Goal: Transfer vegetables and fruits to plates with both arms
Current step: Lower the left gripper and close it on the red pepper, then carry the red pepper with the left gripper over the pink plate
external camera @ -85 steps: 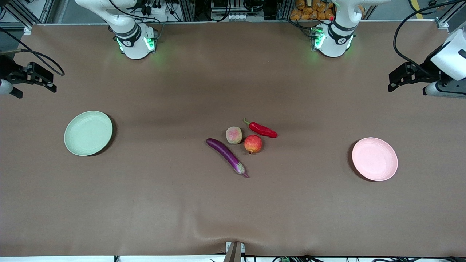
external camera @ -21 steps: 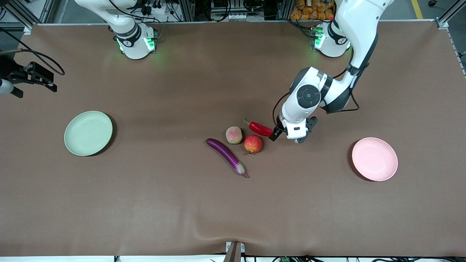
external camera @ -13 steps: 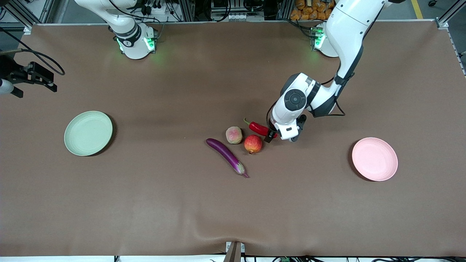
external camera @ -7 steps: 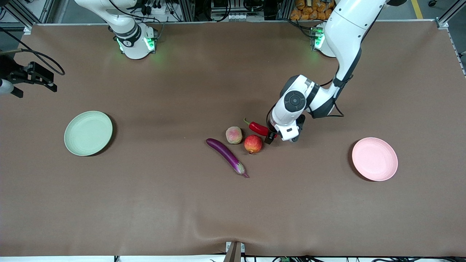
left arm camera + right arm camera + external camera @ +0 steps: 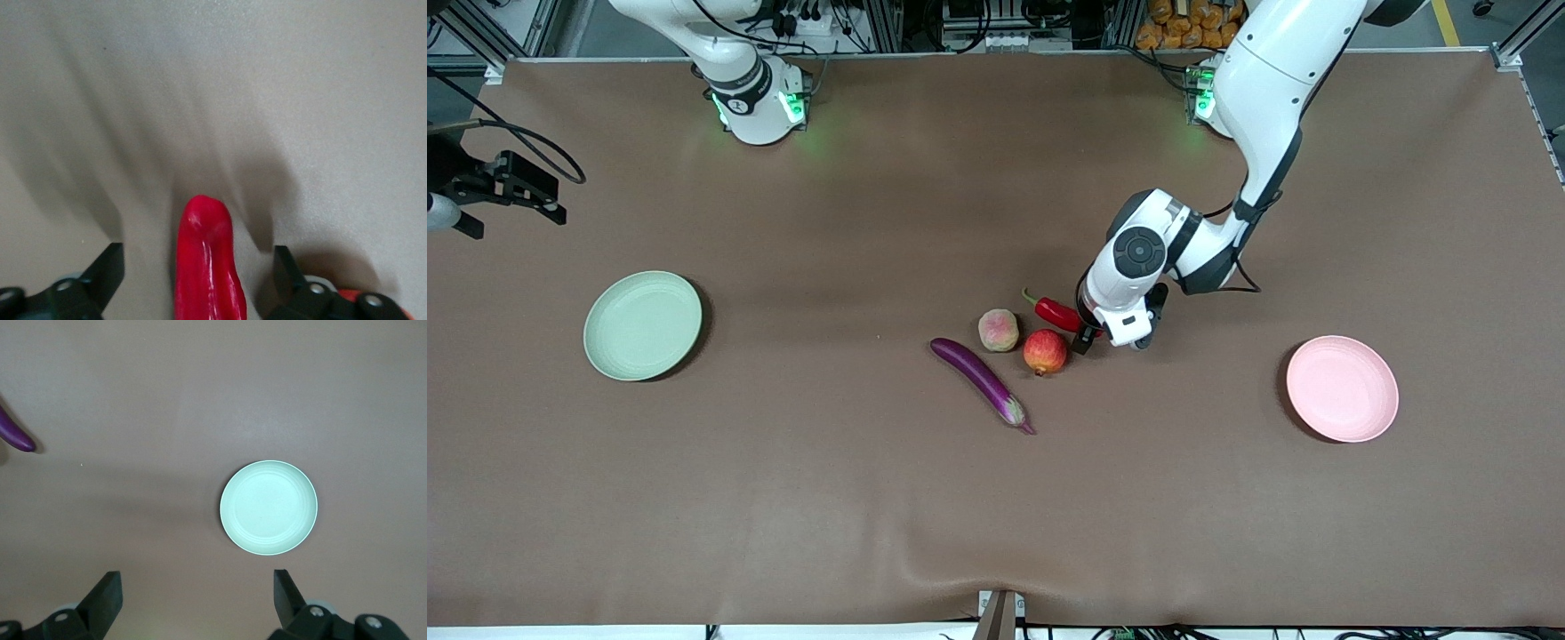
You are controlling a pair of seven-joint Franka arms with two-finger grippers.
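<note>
The red chili pepper (image 5: 1056, 311) lies mid-table beside the peach-like fruit (image 5: 999, 330), the red-orange pomegranate-like fruit (image 5: 1045, 352) and the purple eggplant (image 5: 980, 380). My left gripper (image 5: 1089, 332) is down at the chili's blunt end. In the left wrist view the chili (image 5: 207, 267) lies between the open fingers (image 5: 107, 270) of the left gripper (image 5: 198, 275), untouched. My right gripper (image 5: 547, 203) waits high over the right arm's end of the table, open and empty (image 5: 195, 597). The green plate (image 5: 643, 325) and the pink plate (image 5: 1342, 388) hold nothing.
The right wrist view shows the green plate (image 5: 269, 507) from high up and the eggplant's tip (image 5: 15, 435). The brown table cover (image 5: 996, 516) is bare around the plates. The pomegranate-like fruit sits close beside the left gripper.
The left arm has swung in from its end of the table and lowered its open gripper around the chili's end, creeping slightly toward the fruits. The right arm has not moved.
</note>
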